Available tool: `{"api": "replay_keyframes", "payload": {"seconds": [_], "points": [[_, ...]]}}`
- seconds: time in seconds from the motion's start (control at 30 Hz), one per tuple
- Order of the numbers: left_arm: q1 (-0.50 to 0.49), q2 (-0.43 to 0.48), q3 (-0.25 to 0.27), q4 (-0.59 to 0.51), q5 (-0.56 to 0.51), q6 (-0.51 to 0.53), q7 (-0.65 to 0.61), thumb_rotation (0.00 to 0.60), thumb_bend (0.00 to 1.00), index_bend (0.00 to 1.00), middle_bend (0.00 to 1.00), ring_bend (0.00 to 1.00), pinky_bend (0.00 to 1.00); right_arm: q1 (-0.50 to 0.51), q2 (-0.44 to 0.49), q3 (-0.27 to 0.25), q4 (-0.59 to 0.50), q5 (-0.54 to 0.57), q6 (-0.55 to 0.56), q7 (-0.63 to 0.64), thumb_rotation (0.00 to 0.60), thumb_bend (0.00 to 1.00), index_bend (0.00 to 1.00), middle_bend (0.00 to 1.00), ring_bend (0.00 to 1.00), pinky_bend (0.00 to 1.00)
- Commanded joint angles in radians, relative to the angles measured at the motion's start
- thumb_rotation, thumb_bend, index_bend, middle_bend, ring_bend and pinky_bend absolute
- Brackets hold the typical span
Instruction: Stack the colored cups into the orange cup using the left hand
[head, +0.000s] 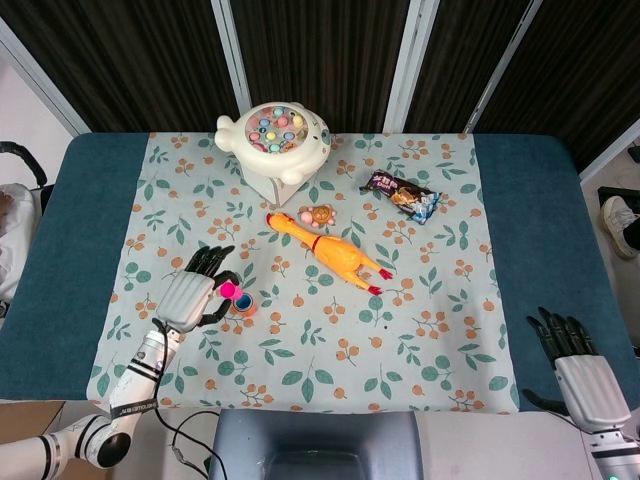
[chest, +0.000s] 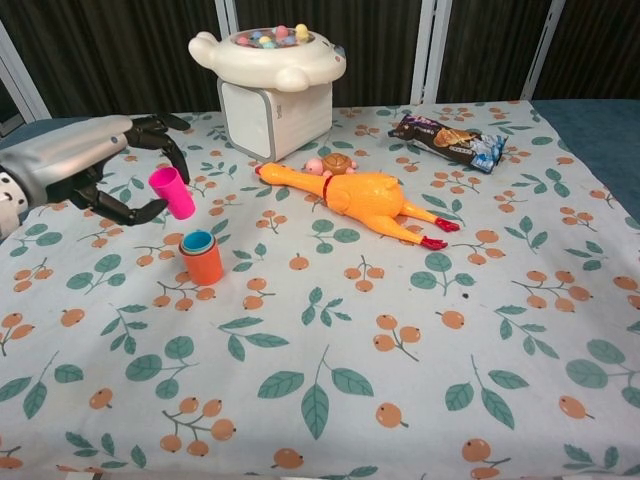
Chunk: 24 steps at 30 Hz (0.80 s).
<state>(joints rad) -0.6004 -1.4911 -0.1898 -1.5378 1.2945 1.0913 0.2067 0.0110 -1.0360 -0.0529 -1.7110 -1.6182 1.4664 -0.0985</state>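
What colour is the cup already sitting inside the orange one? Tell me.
Light blue cup, nested in the orange cup; the chest view shows it best.

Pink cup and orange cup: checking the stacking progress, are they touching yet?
Apart. In the chest view the left hand holds the pink cup in the air, tablecloth visible between it and the orange cup.

left hand (chest: 95, 165): silver shell, black fingers | right hand (head: 580, 370): same

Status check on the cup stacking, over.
Left hand holds pink cup in the air, above and left of orange cup. Blue cup already nested inside. Right hand open, idle. Nothing blocking.
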Motion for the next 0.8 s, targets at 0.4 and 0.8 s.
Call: {"api": "replay_keyframes", "payload": {"seconds": [0.4,0.8], "points": [[-0.021,-0.048,0.023,0.054,-0.016,-0.031,0.001,0.600,0.46,0.51,0.05,0.00,0.07,0.001,0.001,0.000,0.000,0.002,-0.003,-0.001,0.600,0.21,0.00,0.00,0.00,0.00],[-0.026,-0.063,0.036,0.093,-0.022,-0.046,-0.017,0.600,0.46,0.49,0.05,0.00,0.07,0.000,0.001,0.003,-0.001,0.007,-0.003,0.000,0.600,0.21,0.00,0.00,0.00,0.00]]}}
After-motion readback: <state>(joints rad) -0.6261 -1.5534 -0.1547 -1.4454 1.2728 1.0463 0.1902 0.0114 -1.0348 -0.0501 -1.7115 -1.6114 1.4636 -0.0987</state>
